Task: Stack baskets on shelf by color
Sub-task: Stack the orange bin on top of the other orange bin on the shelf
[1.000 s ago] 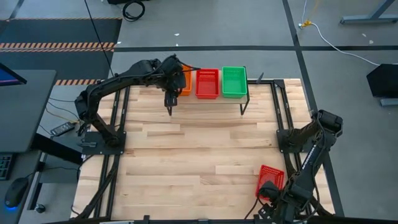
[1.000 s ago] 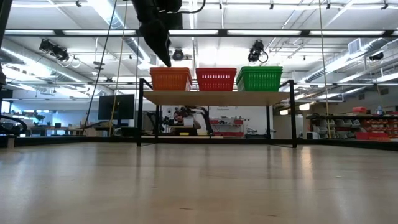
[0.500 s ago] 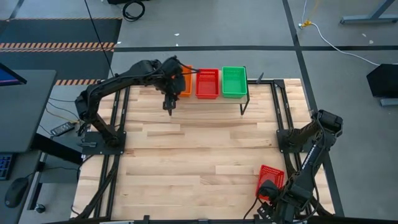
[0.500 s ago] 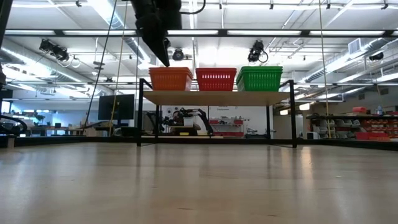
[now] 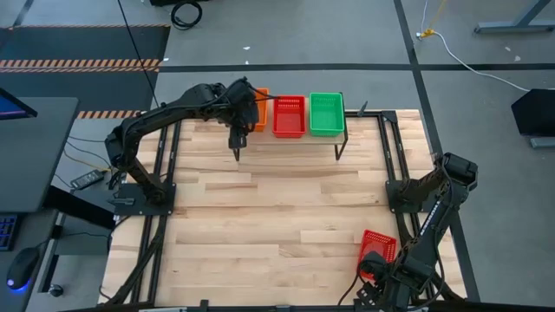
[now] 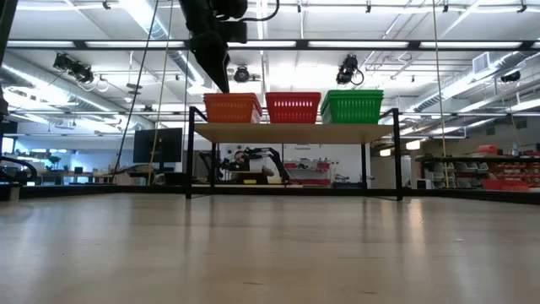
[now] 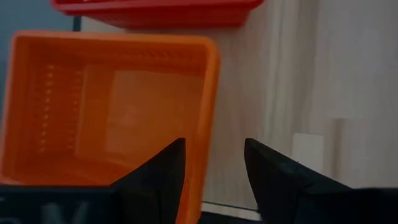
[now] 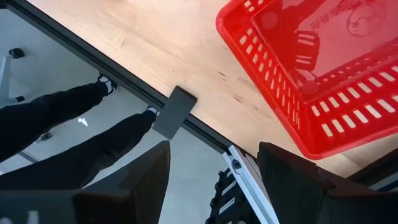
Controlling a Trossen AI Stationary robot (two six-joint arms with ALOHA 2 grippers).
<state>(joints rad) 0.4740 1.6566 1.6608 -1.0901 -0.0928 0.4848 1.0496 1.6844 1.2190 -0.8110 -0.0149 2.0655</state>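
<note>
Orange basket [image 5: 257,113] lies lengthwise front-to-back on shelf [image 6: 291,133]; left end effector [image 7: 214,163] open, empty, above it.

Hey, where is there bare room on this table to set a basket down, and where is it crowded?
The table is bare across its middle, between the shelf and the lone red basket at the near right corner. Crowded: the shelf top, where orange, red and green baskets sit side by side, with the open left gripper beside the orange one.

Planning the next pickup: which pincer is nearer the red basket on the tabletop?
Right. The right pincer sits beside the red basket; the left pincer hovers far off by the shelf.
</note>
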